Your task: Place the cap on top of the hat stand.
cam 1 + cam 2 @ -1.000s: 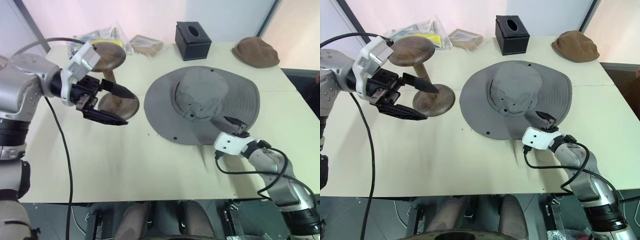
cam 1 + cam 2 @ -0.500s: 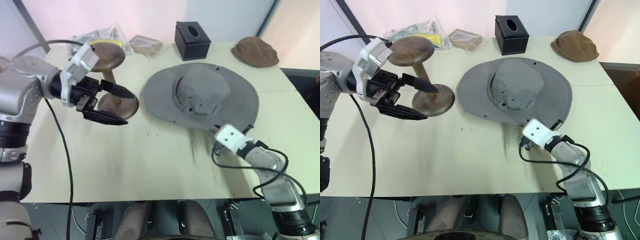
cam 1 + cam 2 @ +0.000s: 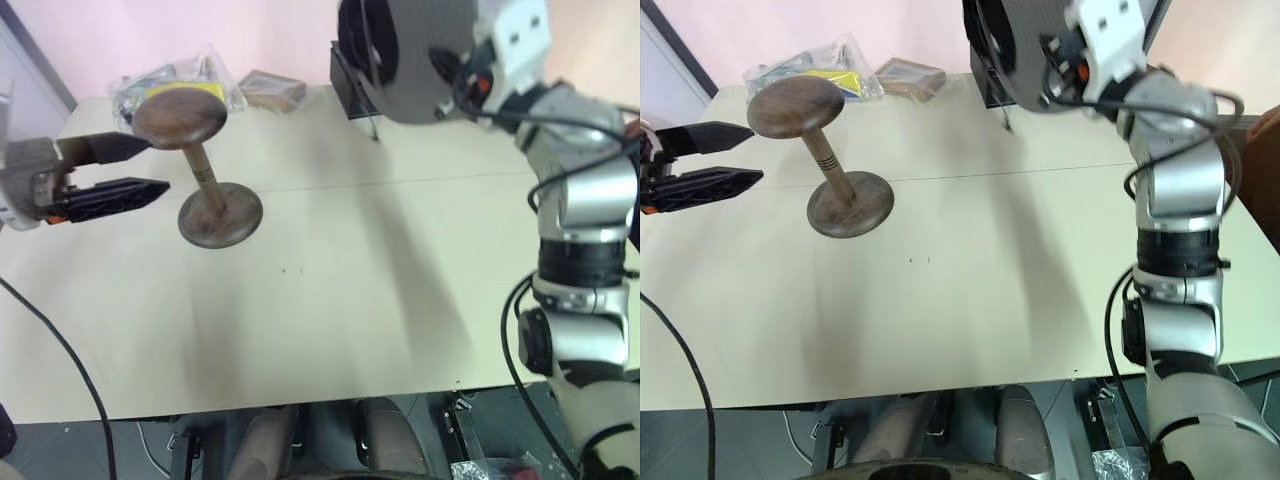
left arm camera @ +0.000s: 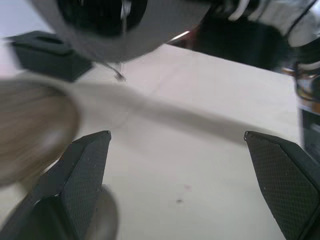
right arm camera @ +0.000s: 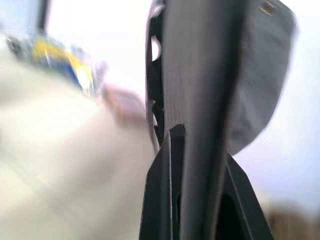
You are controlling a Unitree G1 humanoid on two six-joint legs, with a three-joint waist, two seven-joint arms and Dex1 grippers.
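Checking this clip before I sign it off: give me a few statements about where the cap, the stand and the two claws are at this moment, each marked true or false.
1. The right claw is shut on the brim of the cap, holding it up off the table. True.
2. The cap already sits on the hat stand. False: the stand's domed top is bare, and the cap hangs in the air well to its right.
3. The left claw is open, holding nothing, beside the stand. True.
4. The hat stand lies toppled on its side. False: it stands on its round base.
5. The left claw grips the stand's stem. False: it is apart from the stand, on its left.
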